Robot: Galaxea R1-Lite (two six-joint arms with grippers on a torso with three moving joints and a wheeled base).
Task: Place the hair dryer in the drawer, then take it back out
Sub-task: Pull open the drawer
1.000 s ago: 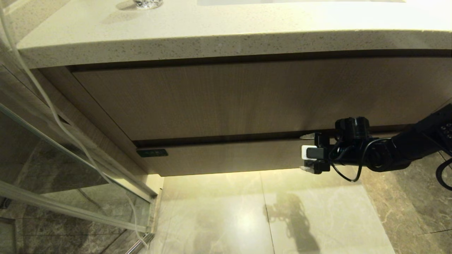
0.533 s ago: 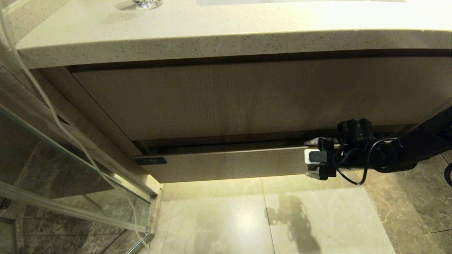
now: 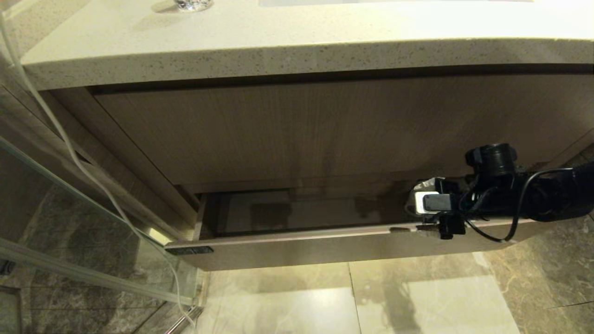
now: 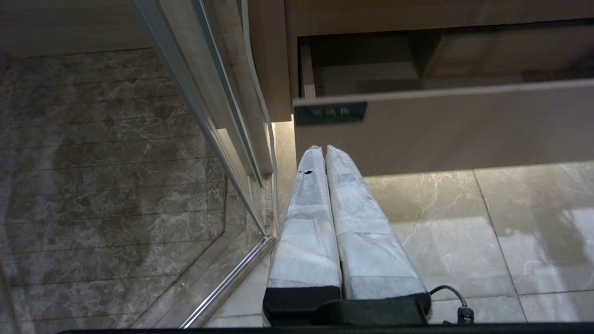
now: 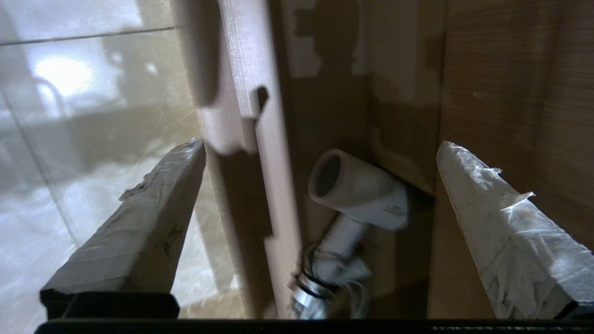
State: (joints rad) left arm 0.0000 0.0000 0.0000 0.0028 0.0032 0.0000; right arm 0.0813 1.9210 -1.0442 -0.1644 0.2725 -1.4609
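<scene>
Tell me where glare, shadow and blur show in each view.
Head view: glare washes the countertop at upper right; the open drawer is dim inside. Left wrist view: bright sheen on the floor tiles. Right wrist view: the hair dryer is slightly blurred, tool shadows fall on the drawer front, floor glare beside it.

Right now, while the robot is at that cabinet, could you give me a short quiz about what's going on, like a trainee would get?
1. True or false: the drawer is fully shut.
2. Where is the hair dryer? A) on the counter B) inside the drawer C) in a gripper's grasp
3. Fill in: the right gripper is ____, one finger on each side of the drawer's front; the left gripper is shut, above the floor.
Key: 1 false; 2 B; 3 open.
</scene>
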